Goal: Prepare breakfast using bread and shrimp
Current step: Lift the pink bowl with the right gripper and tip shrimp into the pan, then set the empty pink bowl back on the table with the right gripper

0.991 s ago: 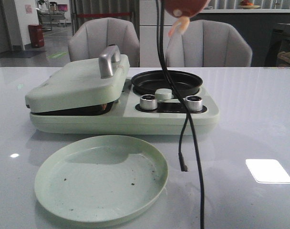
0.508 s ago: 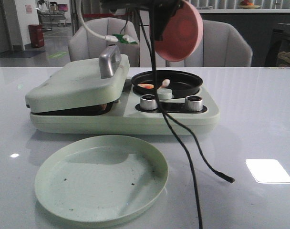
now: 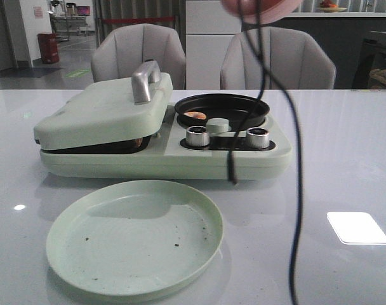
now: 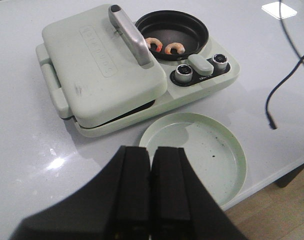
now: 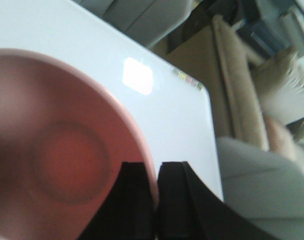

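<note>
On the white table (image 3: 345, 159), the pale green cooker (image 3: 117, 121) sits with its left lid shut, so no bread shows. Near it lies a green plate (image 3: 134, 236). The left gripper (image 4: 151, 165) hovers near the plate, fingers together and empty. In the black pan (image 4: 173, 34) on the cooker's right lie two shrimp (image 4: 164, 46). Above, the right gripper (image 5: 155, 172) pinches the pink bowl (image 5: 57, 150) by its rim.

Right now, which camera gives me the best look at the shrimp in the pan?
The left wrist view: it looks down into the black pan and shows two curled shrimp side by side. The front view catches only one orange sliver over the pan's rim. The right wrist view shows none, mostly the pink bowl.
</note>
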Action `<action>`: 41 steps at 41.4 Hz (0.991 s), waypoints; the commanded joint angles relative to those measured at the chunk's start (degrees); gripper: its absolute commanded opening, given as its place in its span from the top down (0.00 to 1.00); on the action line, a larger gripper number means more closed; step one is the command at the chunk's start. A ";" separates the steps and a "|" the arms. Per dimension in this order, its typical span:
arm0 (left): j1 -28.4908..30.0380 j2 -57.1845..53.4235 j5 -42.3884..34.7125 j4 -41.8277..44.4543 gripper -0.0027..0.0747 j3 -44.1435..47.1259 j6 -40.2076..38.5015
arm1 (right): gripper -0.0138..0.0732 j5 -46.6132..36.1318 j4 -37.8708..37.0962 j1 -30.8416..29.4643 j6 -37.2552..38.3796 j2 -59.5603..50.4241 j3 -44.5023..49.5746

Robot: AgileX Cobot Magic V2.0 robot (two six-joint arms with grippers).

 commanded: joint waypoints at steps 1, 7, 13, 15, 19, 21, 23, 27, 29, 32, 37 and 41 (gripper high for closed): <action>-0.57 0.03 -3.50 -2.40 0.84 -1.50 0.10 | 0.78 2.68 4.56 -5.13 0.33 -8.66 4.06; -0.57 0.03 -3.50 -2.40 0.84 -1.50 0.10 | 0.78 -2.11 12.71 -12.99 0.33 -17.01 18.44; -0.57 0.03 -3.50 -2.40 0.84 -1.50 0.10 | 0.78 -10.23 25.75 -22.36 -2.92 -24.04 33.37; -0.57 0.03 -3.50 -2.40 0.84 -1.50 0.10 | 0.78 -13.76 30.43 -25.96 -4.88 -25.34 36.96; -0.57 0.03 -3.50 -2.40 0.84 -1.50 0.10 | 0.78 -19.12 40.51 -32.14 -9.17 -26.20 43.93; -0.57 0.03 -3.50 -2.40 0.84 -1.50 0.10 | 0.78 -21.61 43.62 -34.89 -11.55 -26.11 46.50; -0.57 0.03 -3.50 -2.40 0.84 -1.50 0.10 | 0.78 -24.31 46.76 -37.31 -13.15 -25.97 49.76; -0.57 0.03 -3.50 -2.40 0.84 -1.50 0.10 | 0.78 -30.36 48.71 -39.77 -14.23 -24.79 54.95; -0.57 0.03 -3.50 -2.40 0.84 -1.50 0.10 | 0.78 -32.87 48.71 -40.26 -14.23 -23.34 56.50; -0.57 0.03 -3.50 -2.40 0.84 -1.50 0.10 | 0.78 -34.33 48.71 -40.33 -14.23 -21.21 56.89; -0.57 0.03 -3.50 -2.40 0.84 -1.50 0.10 | 0.78 -36.09 48.78 -40.33 -14.23 -17.81 56.89; -0.57 0.03 -3.50 -2.40 0.84 -1.50 0.10 | 0.78 -36.88 48.78 -40.33 -14.23 -15.82 56.89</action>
